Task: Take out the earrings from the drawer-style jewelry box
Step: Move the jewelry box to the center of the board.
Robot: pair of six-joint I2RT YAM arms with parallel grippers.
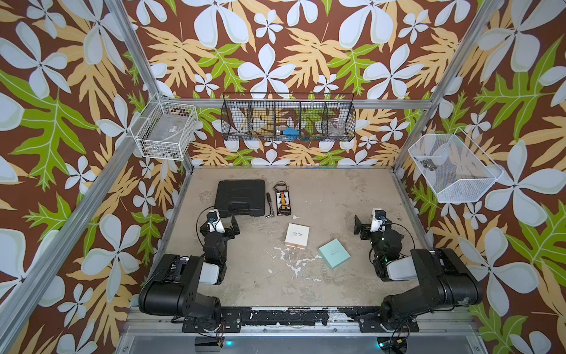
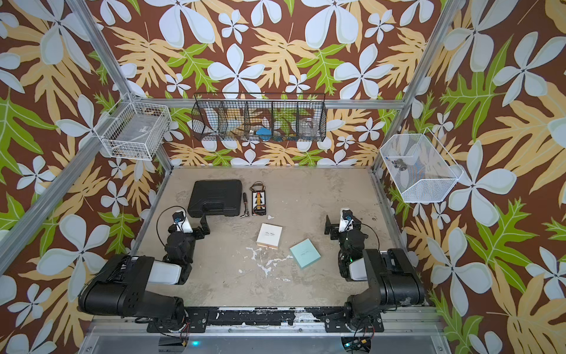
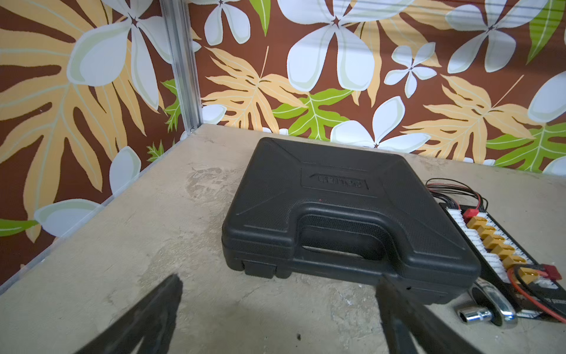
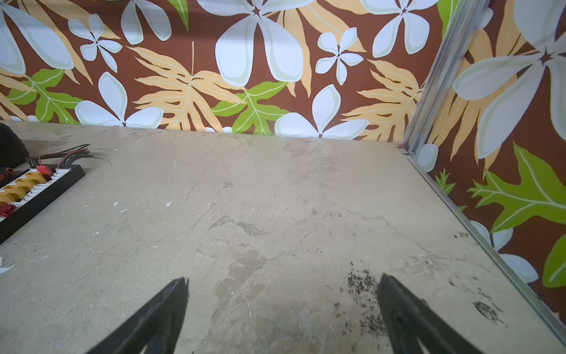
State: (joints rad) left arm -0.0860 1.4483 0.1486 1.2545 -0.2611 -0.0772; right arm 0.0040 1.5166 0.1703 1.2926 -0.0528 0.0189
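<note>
Two small closed boxes sit central in both top views: a white box [image 1: 297, 235] and, right and nearer, a teal box [image 1: 334, 253]. The earrings are unseen, presumably inside the white one, whose tan edge suggests a drawer. Left wrist view: the left gripper [image 3: 278, 283], spread wide and empty, faces a black case [image 3: 330, 208]. Right wrist view: the right gripper [image 4: 283, 279], likewise spread, faces bare table [image 4: 275, 199]. Risks: opening the wrong box, the light box sliding unbraced, earrings lost among white paint flecks [image 1: 291, 266].

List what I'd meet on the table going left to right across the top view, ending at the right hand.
Black case → wrench → connector board → white box → teal box → right hand. The left hand overlaps the case, so it is left out.
</note>
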